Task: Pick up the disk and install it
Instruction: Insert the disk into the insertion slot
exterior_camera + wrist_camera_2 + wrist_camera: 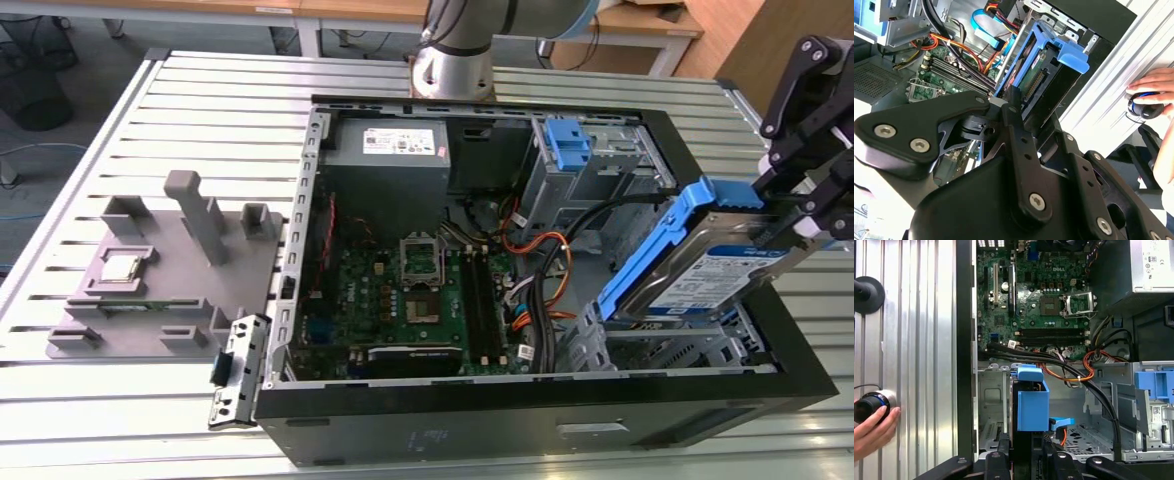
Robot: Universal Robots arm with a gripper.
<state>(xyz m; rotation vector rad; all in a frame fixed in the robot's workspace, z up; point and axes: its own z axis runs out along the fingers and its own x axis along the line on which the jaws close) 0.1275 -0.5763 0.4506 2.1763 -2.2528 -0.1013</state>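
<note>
Hanging steeply tilted above the drive cage [667,345], the disk [697,272] is clamped at its upper end by the gripper [790,222]. Its lower end is set at the cage mouth, judged so the blue carrier rails [650,250] meet the bay.

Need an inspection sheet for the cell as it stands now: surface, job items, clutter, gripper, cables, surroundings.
Surface: slatted metal table carrying an open computer case.
Job's things: disk tilted above the drive cage at the exterior view's right, not seated.
Clutter: grey fixture block beside the case; lone blue bracket in the upper bay.
Gripper: gripper shut on the disk's upper end.
Cables: orange and black cables loose over the motherboard, close to the cage.
Surroundings: a person's hand rests on a small round device on the table.
</note>
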